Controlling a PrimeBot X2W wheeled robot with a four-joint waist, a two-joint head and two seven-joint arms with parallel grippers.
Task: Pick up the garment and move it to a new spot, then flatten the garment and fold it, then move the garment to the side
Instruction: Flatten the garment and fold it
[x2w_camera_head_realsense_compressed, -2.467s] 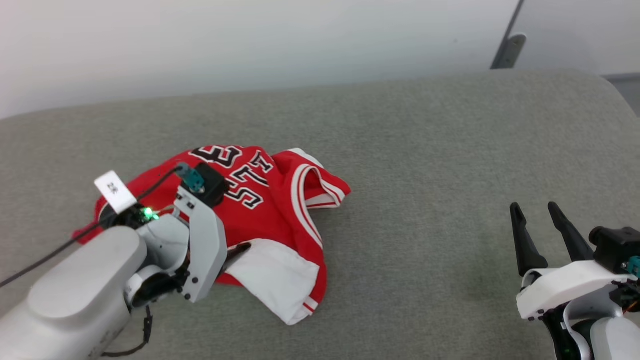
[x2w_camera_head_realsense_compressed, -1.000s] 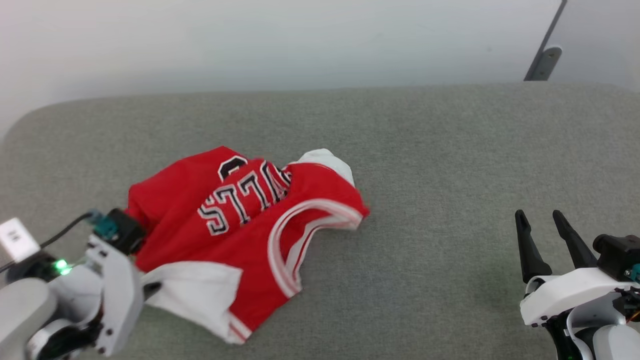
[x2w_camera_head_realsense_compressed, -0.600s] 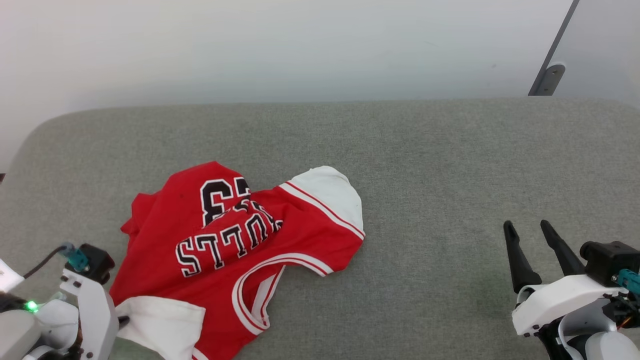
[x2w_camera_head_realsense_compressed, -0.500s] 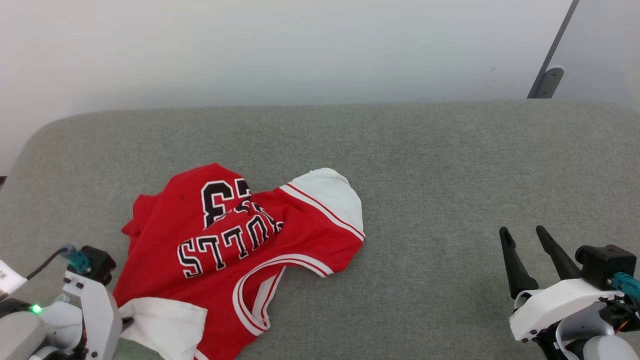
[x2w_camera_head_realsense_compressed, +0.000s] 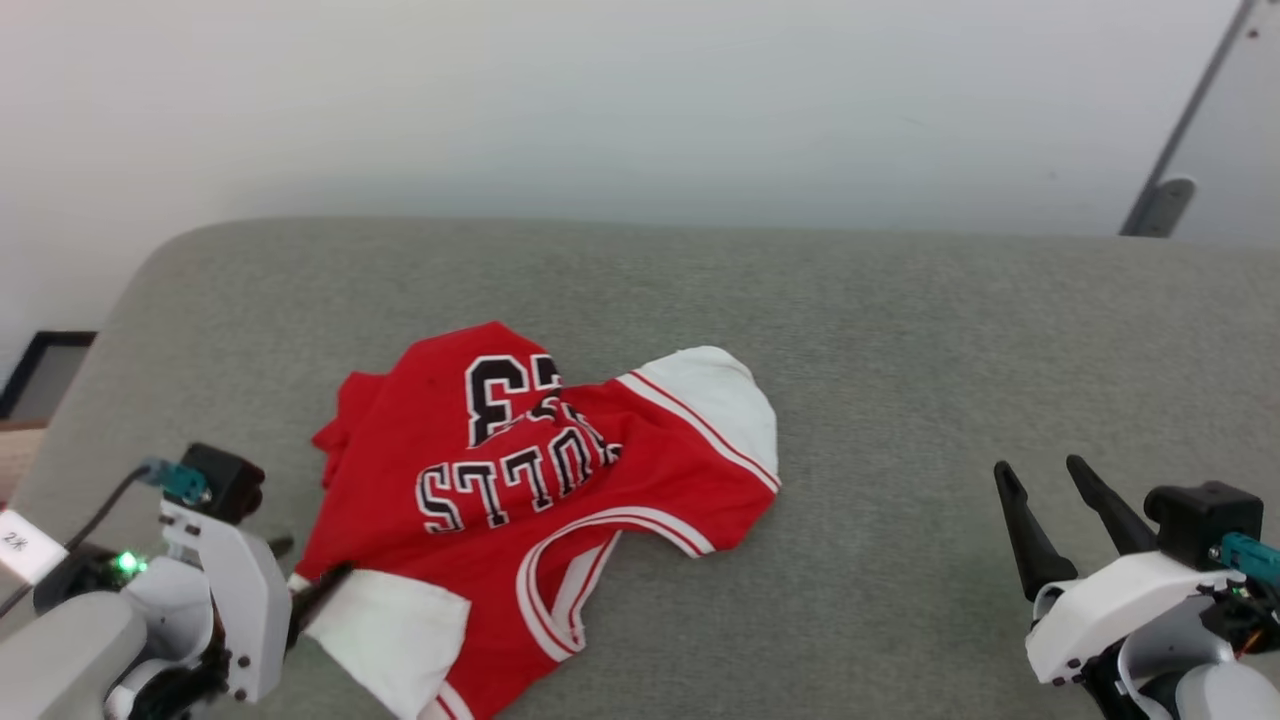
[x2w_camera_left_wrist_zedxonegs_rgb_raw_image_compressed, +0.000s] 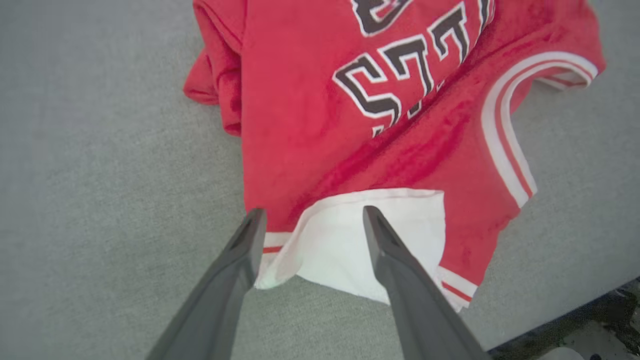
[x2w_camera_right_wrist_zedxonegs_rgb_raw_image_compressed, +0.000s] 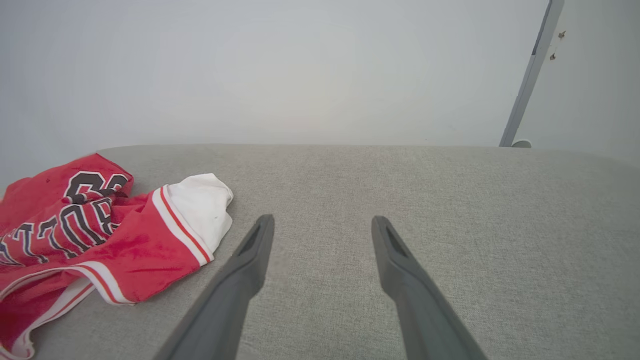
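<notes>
"Where is the garment (x2w_camera_head_realsense_compressed: 520, 480) lying?"

"On the left half of the grey padded surface (x2w_camera_head_realsense_compressed: 900, 330), crumpled rather than spread flat."

"Which side is up?"

"The lettered side. It's a red jersey with black, white-edged 'BULLS' and the number beyond it. Both read upside down from the near edge, and a crease hides part of the number."

"And the sleeves?"

"They're short and white, with red stripes where they join the body. One lies close to the near edge and the other points toward the middle of the surface. The neck opening, trimmed in white and red, gapes toward the near edge. The red body bunches into folds on the side toward the left edge."
</notes>
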